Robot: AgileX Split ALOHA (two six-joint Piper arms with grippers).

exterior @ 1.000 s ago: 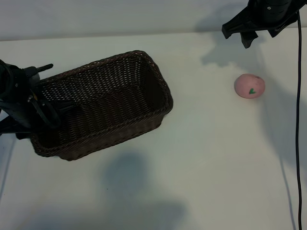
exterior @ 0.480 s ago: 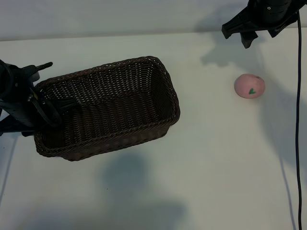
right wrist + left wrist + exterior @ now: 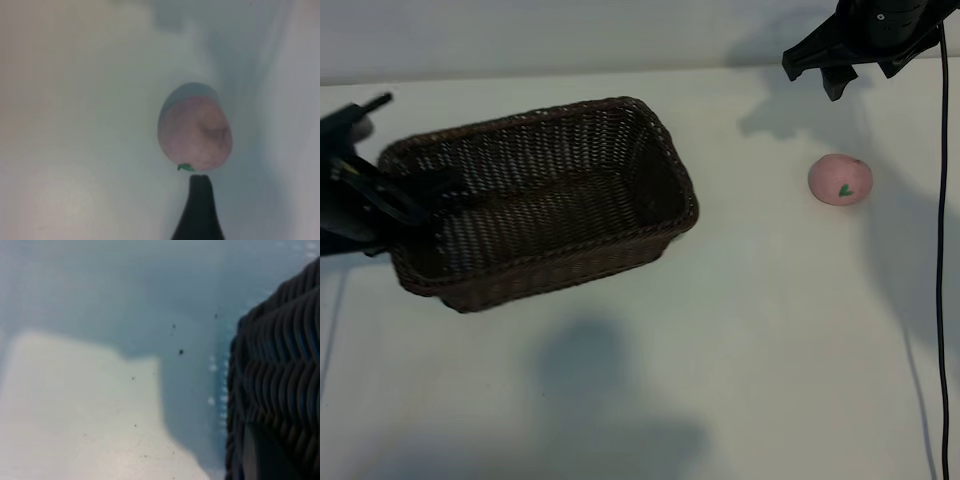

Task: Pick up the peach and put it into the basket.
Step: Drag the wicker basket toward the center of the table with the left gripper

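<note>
The dark-brown woven basket (image 3: 550, 200) lies left of centre in the exterior view, its long side slanting across the table (image 3: 740, 330). My left gripper (image 3: 395, 192) is at the basket's left short wall, one finger inside and one outside, shut on that wall. The left wrist view shows the basket's weave (image 3: 280, 370) close up. The pale-pink peach (image 3: 840, 180) with its green leaf mark rests on the table at the right. My right gripper (image 3: 840, 62) hangs open above and behind it, apart from it. In the right wrist view one dark finger (image 3: 200, 210) points at the peach (image 3: 196, 132).
A black cable (image 3: 942, 260) runs down the right edge of the exterior view. The white table has bare room between basket and peach and across the front, where arm shadows fall.
My left gripper has closed on the basket's left wall and drawn back. The basket has turned and shifted a little up the exterior view. The right arm and the peach have not moved.
</note>
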